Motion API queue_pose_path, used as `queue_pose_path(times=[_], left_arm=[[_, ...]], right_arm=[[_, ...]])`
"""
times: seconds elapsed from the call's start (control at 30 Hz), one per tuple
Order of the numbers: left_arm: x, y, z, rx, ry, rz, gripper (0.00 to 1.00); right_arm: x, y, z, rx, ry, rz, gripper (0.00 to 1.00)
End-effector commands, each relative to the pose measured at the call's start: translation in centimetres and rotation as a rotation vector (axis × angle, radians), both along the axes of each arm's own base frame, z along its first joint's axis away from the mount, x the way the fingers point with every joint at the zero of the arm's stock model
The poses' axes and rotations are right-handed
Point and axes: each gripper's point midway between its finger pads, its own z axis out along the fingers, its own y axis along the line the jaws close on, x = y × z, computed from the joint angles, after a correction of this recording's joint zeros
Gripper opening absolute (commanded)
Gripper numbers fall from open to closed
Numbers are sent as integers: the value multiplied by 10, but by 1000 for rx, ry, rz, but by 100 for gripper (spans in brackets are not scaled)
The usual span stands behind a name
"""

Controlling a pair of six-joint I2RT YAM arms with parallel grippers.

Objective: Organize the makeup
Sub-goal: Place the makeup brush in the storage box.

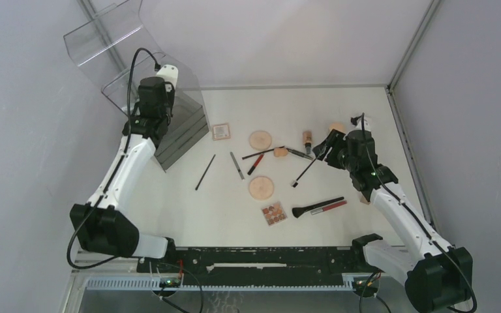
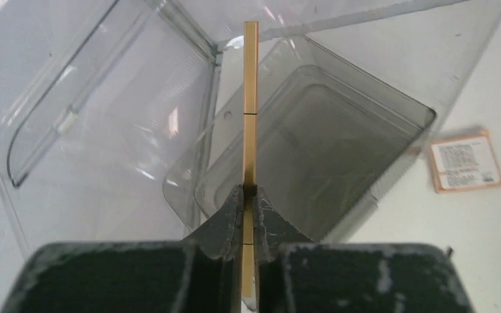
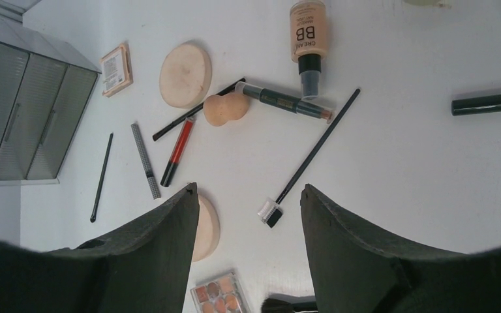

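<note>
— White tabletop (image 1: 222, 222), grey walls (image 1: 13, 130) on either side. What containers did you have out?

— Just one: the clear acrylic organizer (image 1: 114, 49) at the far left corner, its ribbed grey drawers (image 3: 26, 111) facing the table. Your left gripper (image 2: 250, 199) hung over its smoky open bin (image 2: 346, 150). The fingers were pinched around a slim gold pencil-like stick. The stick's lower end showed in front of them.

— And your other pincer?

— Your right gripper (image 3: 249, 192) stood wide apart and held nothing. It was over the table, with the head of a black spoolie brush (image 3: 313, 147) showing between its fingers.

— Where was everything else?

— Loose on the table, all outside the organizer. A square peach palette (image 1: 220, 132) lay nearest it. Next came one peach disc (image 1: 259, 139), then a beige sponge (image 3: 225, 107) touching a thin black liner brush (image 3: 196, 112) and a dark tube (image 3: 287, 101). A red pencil (image 3: 179, 147) lay just beside them, and a BB cream bottle (image 3: 308, 32) had its cap end near the tube. A grey pencil (image 1: 237, 165) and a lone black stick (image 1: 205, 172) lay left of that cluster. Nearer you sat a second disc (image 1: 261, 187), an eyeshadow palette (image 1: 274, 213), and a big black brush (image 1: 316, 207) just beside a red tube (image 1: 331, 207).
</note>
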Motion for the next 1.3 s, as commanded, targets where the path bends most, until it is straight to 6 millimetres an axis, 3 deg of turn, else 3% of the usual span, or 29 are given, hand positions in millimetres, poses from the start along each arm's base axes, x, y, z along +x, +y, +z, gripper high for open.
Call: queue_pose_path(times=[0.0, 0.13, 0.17, 0.2, 0.3, 0.37, 0.5, 0.73, 0.83, 1.07, 1.27], left_arm=[[33, 15, 34, 22, -99, 13, 15], [48, 36, 32, 5, -103, 114, 78], [50, 39, 29, 9, -87, 132, 87], [50, 39, 28, 7, -77, 138, 90], [42, 32, 32, -43, -65, 131, 88], [31, 16, 33, -77, -54, 94, 87], [0, -39, 12, -125, -1, -32, 86], [-44, -97, -113, -353, 320, -180, 82], [-58, -109, -159, -372, 424, -176, 81], [-68, -122, -224, -401, 578, -100, 78], [-82, -121, -261, -413, 698, -30, 67]], right_arm=[[0, -5, 11, -11, -49, -4, 66], [-4, -6, 12, -3, -52, -7, 67], [-5, -6, 12, 0, -55, -7, 67], [-5, -6, 12, 1, -57, -6, 67], [-7, -6, 11, 6, -60, -6, 67], [-6, -5, 10, 4, -59, -5, 67], [-5, -5, 9, 5, -58, -1, 67], [-5, -5, 2, 9, -44, -10, 67], [-6, -4, -1, 21, -50, -15, 67], [-5, 5, -3, 48, -48, 16, 66], [-7, 4, -7, 30, -36, 20, 66]])
